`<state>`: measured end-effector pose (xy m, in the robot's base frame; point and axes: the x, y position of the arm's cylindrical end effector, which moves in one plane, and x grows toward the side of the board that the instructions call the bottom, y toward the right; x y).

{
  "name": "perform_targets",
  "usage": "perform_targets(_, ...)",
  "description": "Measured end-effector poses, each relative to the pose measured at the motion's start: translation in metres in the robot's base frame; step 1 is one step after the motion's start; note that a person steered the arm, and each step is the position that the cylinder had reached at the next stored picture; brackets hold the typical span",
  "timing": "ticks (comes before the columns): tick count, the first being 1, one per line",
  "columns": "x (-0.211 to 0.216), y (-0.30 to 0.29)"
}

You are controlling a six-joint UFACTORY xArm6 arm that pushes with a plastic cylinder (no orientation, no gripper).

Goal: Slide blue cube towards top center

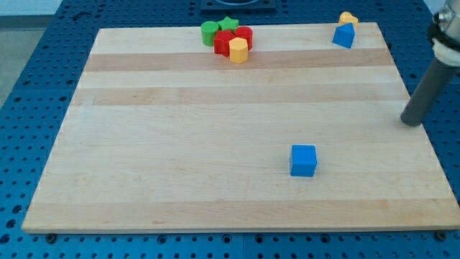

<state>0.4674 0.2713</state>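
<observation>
The blue cube [303,160] lies on the wooden board [180,144], right of centre and towards the view's bottom. My tip [412,122] is at the board's right edge, well to the right of the blue cube and a little above it in the view, not touching any block. The dark rod rises from it to the view's upper right.
At the view's top centre sits a tight cluster: a green cylinder [209,32], a green star [228,24], red blocks [224,42] [244,34] and a yellow hexagonal block [238,50]. At the top right a blue block [344,35] touches a yellow block [348,17].
</observation>
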Motion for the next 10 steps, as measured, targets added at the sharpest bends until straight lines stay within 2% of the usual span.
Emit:
perform_targets(2,0.067,-0.061)
perform_targets(3,0.089,-0.113)
perform_targets(5,0.087,-0.239)
perform_targets(7,0.043,-0.242)
perform_targets(9,0.081,-0.244)
perform_targets(10,0.075,-0.213)
